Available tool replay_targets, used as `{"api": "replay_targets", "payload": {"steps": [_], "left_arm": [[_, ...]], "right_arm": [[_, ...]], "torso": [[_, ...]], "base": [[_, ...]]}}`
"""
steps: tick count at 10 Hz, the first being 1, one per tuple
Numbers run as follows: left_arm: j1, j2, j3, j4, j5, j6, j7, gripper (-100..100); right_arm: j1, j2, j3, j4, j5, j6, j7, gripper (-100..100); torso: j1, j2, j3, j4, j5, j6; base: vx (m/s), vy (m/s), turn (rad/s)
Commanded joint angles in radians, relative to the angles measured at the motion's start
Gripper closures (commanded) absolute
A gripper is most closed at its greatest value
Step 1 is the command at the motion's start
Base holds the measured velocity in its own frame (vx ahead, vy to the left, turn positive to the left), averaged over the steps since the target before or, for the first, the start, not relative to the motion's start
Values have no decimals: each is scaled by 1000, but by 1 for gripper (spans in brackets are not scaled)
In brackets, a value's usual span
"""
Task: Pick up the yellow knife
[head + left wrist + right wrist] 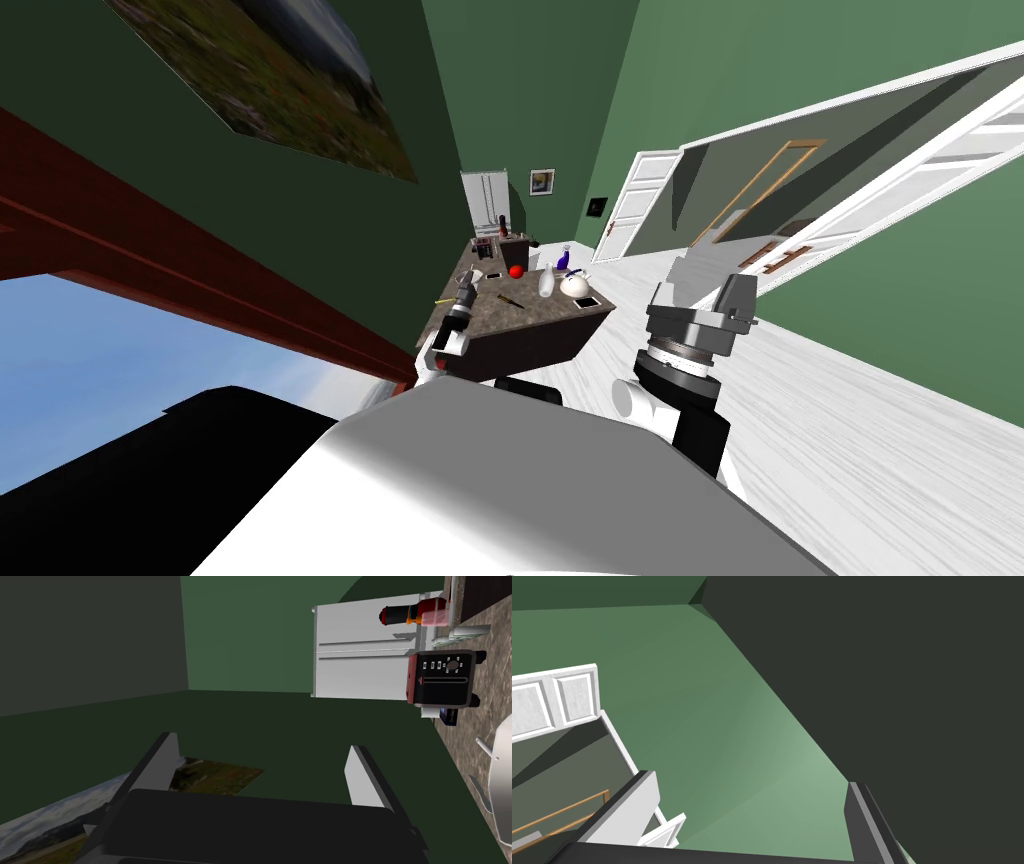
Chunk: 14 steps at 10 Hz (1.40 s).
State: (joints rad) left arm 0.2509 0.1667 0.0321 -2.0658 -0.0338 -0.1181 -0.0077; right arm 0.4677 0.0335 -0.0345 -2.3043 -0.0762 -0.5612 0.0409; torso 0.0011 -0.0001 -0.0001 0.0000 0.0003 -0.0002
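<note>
- Yellow knife [508, 300] lies flat on the dark speckled counter top [540, 314], about midway across it and toward its near edge. It shows as a short yellow-and-black sliver, too small to tell blade from handle.
- Just beyond the knife, on its far side, sits a red ball [516, 271].
- To the knife's right stands a white bottle [546, 285], then a white rounded pot [575, 286]. A flat dark slab [588, 301] lies near the counter's right corner.
- Farther back on the right stands a blue bottle [563, 260].
- Left of the knife and apart from it, the left gripper [466, 291] hovers over the left part of the counter. In its wrist view the two fingers [361, 776] stand wide apart with nothing between them, so the jaws are open and empty.
- Just left of that gripper, a thin yellow stick [445, 299] lies at the counter's left edge.
- At the counter's far end, ahead of the left gripper, stands a black toaster [442, 678] with a red side. Beyond it are a red and orange bottle [412, 615] and a white fridge [365, 651] against the green wall.
- A large landscape painting [270, 70] hangs on the wall to the left.
- On the right, the right arm [690, 345] is raised over the pale floor, well apart from the knife and the counter. The right gripper [752, 783] has its jaws spread open and holds nothing.
</note>
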Motion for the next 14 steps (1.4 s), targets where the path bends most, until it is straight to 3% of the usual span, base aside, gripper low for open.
{"api": "replay_targets", "payload": {"steps": [1,2,3,4,5,6,7,8,9,10,14], "left_arm": [[-50,24,4,50,17,50,-3,-100],[-64,24,4,59,17,65,-3,-100],[-106,44,5,91,32,113,-6,-100],[-111,44,5,108,32,114,-6,-100],[-151,65,6,136,48,162,-9,-100],[-160,65,6,160,48,165,-9,-100],[-208,86,8,196,65,212,-12,-100],[-210,86,8,215,65,218,-12,-100],[-250,107,9,238,82,267,-15,-100],[-262,107,9,268,82,273,-15,-100],[-366,150,11,391,118,389,-20,-100]], "right_arm": [[0,0,0,0,0,0,0,0],[0,0,0,0,0,0,0,0],[0,0,0,0,0,0,0,0],[0,0,0,0,0,0,0,0],[0,0,0,0,0,0,0,0],[0,0,0,0,0,0,0,0],[0,0,0,0,0,0,0,0],[0,0,0,0,0,0,0,0],[0,0,0,0,0,0,0,0],[0,0,0,0,0,0,0,0],[0,0,0,0,0,0,0,0]], "torso": [[0,0,0,0,0,0],[0,0,0,0,0,0],[0,0,0,0,0,0],[0,0,0,0,0,0],[0,0,0,0,0,0],[0,0,0,0,0,0],[0,0,0,0,0,0],[-1,0,0,0,0,0],[0,0,0,0,0,0],[-1,0,0,0,0,0],[-1,-1,0,0,0,0]], "base": [[-7,11,-97],[-5,11,-72],[-6,9,-127],[-5,10,-66],[-5,7,-130],[-4,11,-63],[-3,8,-126],[-2,9,-78],[-4,8,-149],[-4,9,-71],[-2,9,-103]]}}
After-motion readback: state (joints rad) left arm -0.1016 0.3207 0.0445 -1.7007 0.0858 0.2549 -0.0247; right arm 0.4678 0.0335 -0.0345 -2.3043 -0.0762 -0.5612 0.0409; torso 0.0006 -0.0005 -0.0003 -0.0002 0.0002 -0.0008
